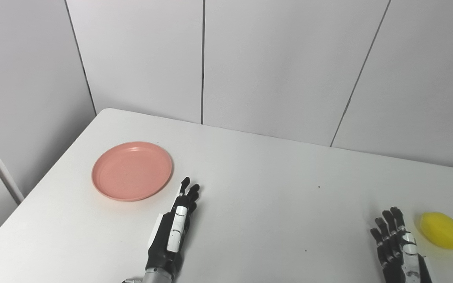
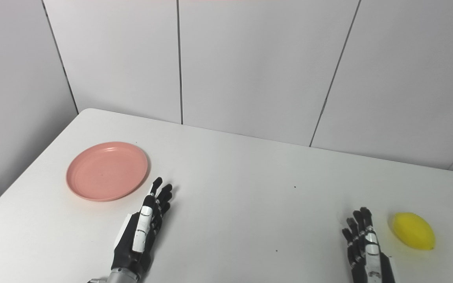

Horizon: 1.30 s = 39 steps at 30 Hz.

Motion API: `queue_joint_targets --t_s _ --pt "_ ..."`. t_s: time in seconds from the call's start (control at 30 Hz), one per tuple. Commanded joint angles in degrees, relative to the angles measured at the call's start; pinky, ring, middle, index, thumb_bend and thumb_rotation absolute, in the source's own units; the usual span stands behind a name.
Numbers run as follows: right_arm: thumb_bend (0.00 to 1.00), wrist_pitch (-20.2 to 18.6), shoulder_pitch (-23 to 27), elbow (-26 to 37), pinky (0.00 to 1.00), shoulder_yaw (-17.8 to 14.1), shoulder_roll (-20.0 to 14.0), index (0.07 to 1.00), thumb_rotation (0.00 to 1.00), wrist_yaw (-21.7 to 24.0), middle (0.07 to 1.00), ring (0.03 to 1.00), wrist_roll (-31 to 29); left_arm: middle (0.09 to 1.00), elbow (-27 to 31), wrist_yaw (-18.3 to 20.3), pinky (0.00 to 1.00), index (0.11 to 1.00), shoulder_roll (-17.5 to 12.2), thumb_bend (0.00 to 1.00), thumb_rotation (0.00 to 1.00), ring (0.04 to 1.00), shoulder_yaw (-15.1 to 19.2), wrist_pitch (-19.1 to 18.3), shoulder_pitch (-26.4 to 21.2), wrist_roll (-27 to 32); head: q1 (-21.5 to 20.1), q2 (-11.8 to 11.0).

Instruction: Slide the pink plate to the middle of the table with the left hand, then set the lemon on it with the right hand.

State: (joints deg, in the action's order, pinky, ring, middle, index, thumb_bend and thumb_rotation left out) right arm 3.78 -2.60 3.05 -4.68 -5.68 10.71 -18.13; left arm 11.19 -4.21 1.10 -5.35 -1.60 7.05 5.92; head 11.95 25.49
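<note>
A round pink plate (image 1: pixel 132 170) lies flat on the left part of the white table (image 1: pixel 258 188). My left hand (image 1: pixel 175 228) rests just right of and below the plate, fingers stretched out toward its rim without touching it, holding nothing. A yellow lemon (image 1: pixel 442 230) lies near the table's right front. Just left of the lemon my right hand (image 1: pixel 397 243) is held open, fingers pointing away from me, a small gap between it and the fruit.
Grey wall panels (image 1: pixel 250 67) stand right behind the table's far edge. The table's left edge runs diagonally past the plate. A few tiny dark specks (image 1: pixel 319 186) mark the tabletop.
</note>
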Motion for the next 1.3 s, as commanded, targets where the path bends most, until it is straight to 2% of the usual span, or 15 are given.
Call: queue_joint_targets --t_s 0.0,0.23,0.43,0.57,0.7,0.9,1.07,1.17,1.27 --pt "0.68 1.2 -3.1 -5.2 1.0 -0.1 0.1 1.0 0.91 1.0 1.0 1.0 -0.1 0.962 -0.3 -0.5 1.0 0.987 2.6 0.62 1.0 0.978 0.3 -0.3 3.8 0.1 0.1 -0.1" --pt "0.65 1.6 -3.1 -5.5 1.0 0.4 0.4 1.0 0.94 0.8 1.0 1.0 0.8 0.96 0.4 0.2 1.0 0.987 2.3 0.64 1.0 0.968 0.9 -0.9 4.1 2.0 0.1 -0.6" --pt "0.64 1.4 -2.8 -5.9 1.0 0.3 0.2 1.0 0.93 1.2 1.0 1.0 0.6 0.957 7.5 1.0 1.0 0.971 1.4 0.7 0.97 0.964 1.0 -5.7 4.2 6.6 0.9 -1.0" --pt "0.64 1.3 -2.6 -6.6 1.0 0.3 0.0 1.0 0.93 1.5 1.0 1.0 0.4 0.943 9.6 1.8 0.99 0.942 0.1 0.75 0.94 0.949 2.3 -8.2 1.9 8.9 1.2 -1.7" --pt "0.64 2.0 -2.2 -7.9 1.0 0.0 -0.3 1.0 0.93 1.9 1.0 1.0 0.2 0.923 9.5 2.0 0.95 0.888 -1.0 0.8 0.92 0.919 3.8 -8.8 -1.6 8.1 1.5 -2.2" --pt "0.66 1.7 -2.0 -8.2 1.0 -0.3 -0.5 1.0 0.93 1.9 1.0 1.0 0.2 0.932 10.4 1.6 0.94 0.89 -2.4 0.82 0.95 0.922 6.5 -10.5 -7.3 6.7 2.4 -2.5" --pt "0.65 1.7 -1.9 -8.3 1.0 -0.5 -0.4 1.0 0.93 2.6 1.0 1.0 -0.2 0.9 12.8 1.3 0.86 0.844 -5.4 0.87 0.97 0.891 10.7 -13.6 -13.2 7.5 2.6 -2.4" --pt "0.65 1.6 -2.0 -8.0 1.0 -0.6 -0.1 1.0 0.92 2.5 1.0 1.0 -0.1 0.881 10.5 2.6 0.83 0.838 -8.7 0.88 0.98 0.867 13.9 -12.7 -15.7 9.0 2.6 -2.3" --pt "0.65 1.8 -2.0 -8.0 1.0 -0.7 0.1 1.0 0.92 2.4 1.0 1.0 0.1 0.875 6.8 5.1 0.84 0.812 -12.8 0.89 0.98 0.858 17.1 -10.8 -18.3 11.3 2.4 -2.3"
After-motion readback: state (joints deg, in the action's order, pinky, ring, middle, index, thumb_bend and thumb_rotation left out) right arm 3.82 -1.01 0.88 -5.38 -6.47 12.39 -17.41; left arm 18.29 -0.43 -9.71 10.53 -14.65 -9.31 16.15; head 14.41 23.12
